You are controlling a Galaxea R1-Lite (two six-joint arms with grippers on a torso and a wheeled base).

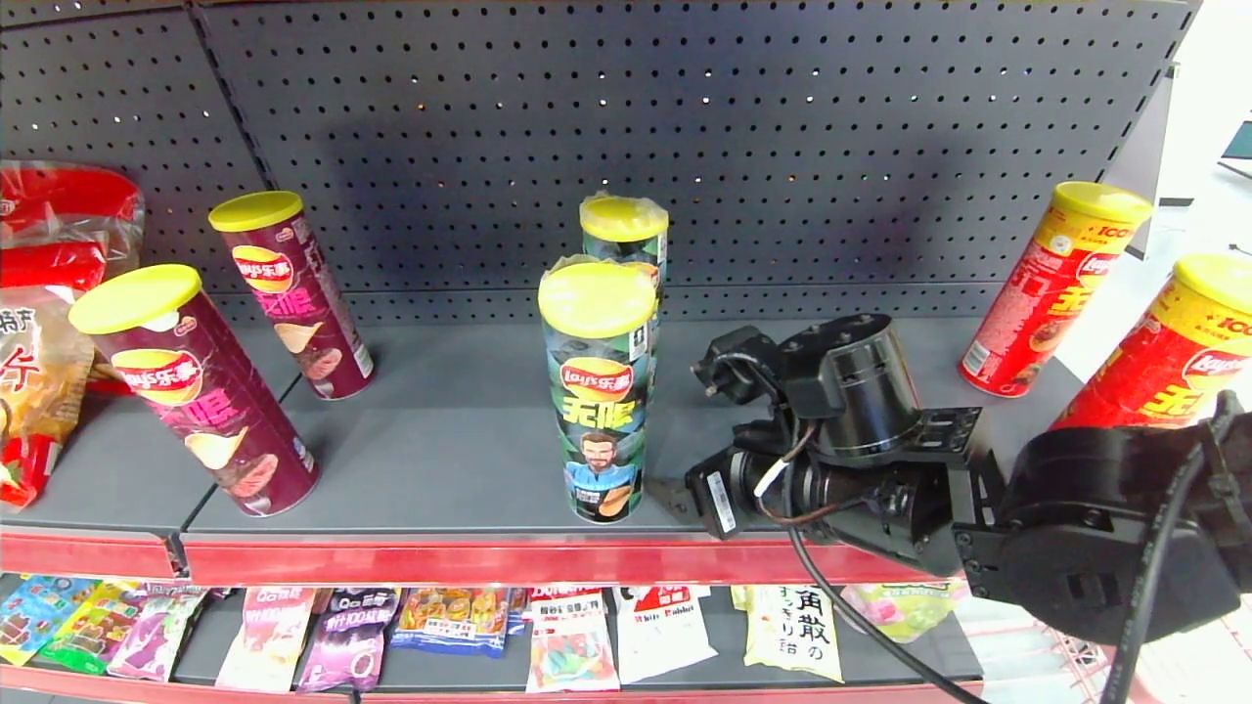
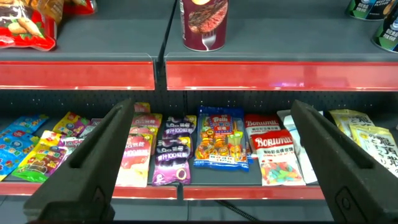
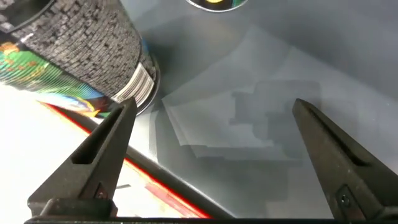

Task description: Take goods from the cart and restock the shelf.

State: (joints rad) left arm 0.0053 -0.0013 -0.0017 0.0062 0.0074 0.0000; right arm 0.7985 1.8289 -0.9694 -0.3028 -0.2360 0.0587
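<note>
Seemingly set label-forward for shoppers, the green can (image 1: 597, 391) stands centre-frame on the shelf (image 1: 440, 440); the right hand (image 3: 212, 109), released, hovers beside it.

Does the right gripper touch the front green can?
Cannot tell: in the right wrist view a fingertip of the right gripper overlaps the front green can, hiding any gap.

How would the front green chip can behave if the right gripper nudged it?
The front green can stands tall on a narrow base, so a high push would probably tip it. Cylindrical, it would likely roll once down, perhaps off the nearby red shelf edge.
</note>
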